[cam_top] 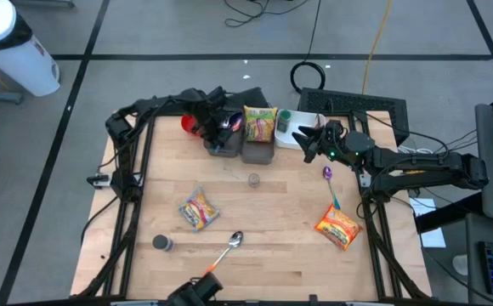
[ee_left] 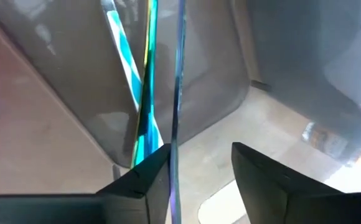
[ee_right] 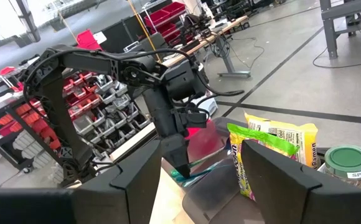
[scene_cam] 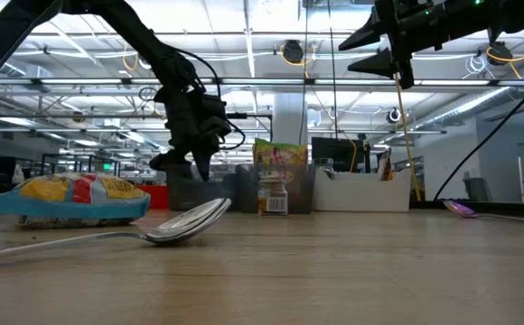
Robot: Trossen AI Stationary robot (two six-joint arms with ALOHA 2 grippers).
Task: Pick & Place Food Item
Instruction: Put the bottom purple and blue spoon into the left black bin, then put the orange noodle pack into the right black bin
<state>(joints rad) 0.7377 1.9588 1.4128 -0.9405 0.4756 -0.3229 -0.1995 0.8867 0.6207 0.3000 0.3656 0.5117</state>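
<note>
parted left gripper (ee_left: 200,168) fingers above a teal-handled spoon (ee_left: 144,93) in a grey bin (ee_left: 193,81)

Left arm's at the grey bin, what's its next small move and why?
Probably lift the left gripper straight up out of the grey bin. Its jaws stand apart, with a teal-handled spoon leaning inside the bin, apparently released. The right gripper waits open nearby.

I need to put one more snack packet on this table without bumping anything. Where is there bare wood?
The wooden table is bare at its middle, between the yellow snack packet, the small glass jar and the orange snack packet. The near edge beyond the metal spoon is also free. The far edge is crowded: grey bins, both grippers.
</note>
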